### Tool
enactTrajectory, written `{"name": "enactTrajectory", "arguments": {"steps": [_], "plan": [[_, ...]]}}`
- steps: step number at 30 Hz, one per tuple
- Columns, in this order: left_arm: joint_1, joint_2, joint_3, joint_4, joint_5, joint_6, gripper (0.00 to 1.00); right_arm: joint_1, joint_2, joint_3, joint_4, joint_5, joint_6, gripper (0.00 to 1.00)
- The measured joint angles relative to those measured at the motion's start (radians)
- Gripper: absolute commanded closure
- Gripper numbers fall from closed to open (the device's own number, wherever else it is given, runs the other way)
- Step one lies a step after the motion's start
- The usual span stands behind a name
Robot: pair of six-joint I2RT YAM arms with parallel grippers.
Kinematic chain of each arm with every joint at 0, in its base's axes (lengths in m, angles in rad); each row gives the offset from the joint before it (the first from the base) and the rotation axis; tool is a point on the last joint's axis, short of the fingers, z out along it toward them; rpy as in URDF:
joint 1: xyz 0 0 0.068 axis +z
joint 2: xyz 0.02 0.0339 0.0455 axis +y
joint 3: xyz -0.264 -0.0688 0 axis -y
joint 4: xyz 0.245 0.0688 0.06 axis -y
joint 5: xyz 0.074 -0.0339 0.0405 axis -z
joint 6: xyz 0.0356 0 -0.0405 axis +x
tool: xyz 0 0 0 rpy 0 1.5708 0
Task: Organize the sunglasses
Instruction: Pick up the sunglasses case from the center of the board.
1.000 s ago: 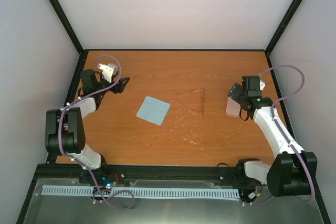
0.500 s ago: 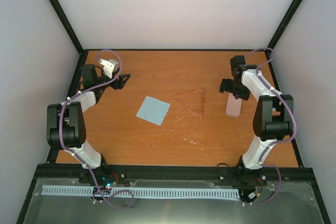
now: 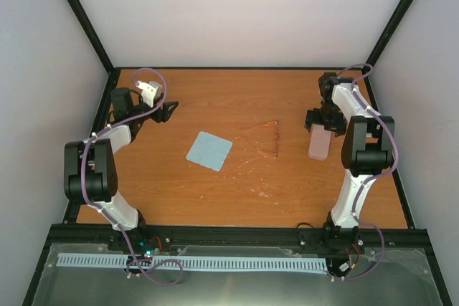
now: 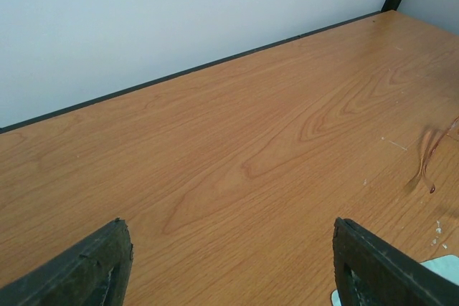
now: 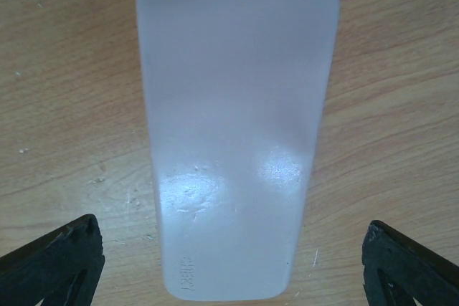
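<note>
The sunglasses (image 3: 264,137) lie on the wood table right of centre, thin amber frame nearly matching the wood; one arm tip shows in the left wrist view (image 4: 428,163). The pale pink-grey case (image 3: 319,142) lies closed at the right, filling the right wrist view (image 5: 233,127). My right gripper (image 3: 320,121) hovers over the case's far end, open, its jaws wide on either side of the case (image 5: 229,259). My left gripper (image 3: 166,111) is open and empty at the far left, above bare wood (image 4: 229,263).
A light blue square cloth (image 3: 209,150) lies left of the sunglasses; its corner shows in the left wrist view (image 4: 441,266). Black frame rails and white walls border the table (image 3: 237,98).
The right arm lowered and turned its gripper and now hangs over the case's far end. The case lies flat on the table. The left gripper hardly moved.
</note>
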Motion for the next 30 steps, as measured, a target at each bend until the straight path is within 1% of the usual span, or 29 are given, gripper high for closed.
{"name": "enactTrajectory", "arguments": {"steps": [5,12,15,19,22,24,26,30], "plan": [[0.0,0.001,0.0,0.0,-0.001,0.0,0.24,-0.007,0.03,-0.002,-0.009,-0.017,-0.019,0.05],[0.0,0.011,0.0,0.0,-0.003,0.001,0.24,-0.008,0.063,-0.02,0.004,-0.05,-0.027,0.08],[0.0,0.016,0.0,0.0,-0.005,0.001,0.24,-0.008,0.08,-0.024,0.012,-0.053,-0.027,0.14],[0.0,0.023,0.0,-0.001,-0.006,0.001,0.24,-0.008,0.092,-0.025,0.016,-0.051,-0.03,0.15],[0.0,0.027,0.0,-0.001,-0.008,0.001,0.23,-0.01,0.093,-0.025,0.016,-0.048,-0.031,0.2],[0.0,0.032,0.0,-0.001,-0.01,0.001,0.24,-0.011,0.093,-0.025,0.016,-0.044,-0.034,0.21],[0.0,0.038,0.0,-0.001,-0.011,0.001,0.24,-0.014,0.093,-0.025,0.017,-0.044,-0.033,0.24],[0.0,0.05,0.002,-0.001,-0.012,0.001,0.24,-0.021,0.095,-0.025,0.018,-0.045,-0.036,0.24]]}}
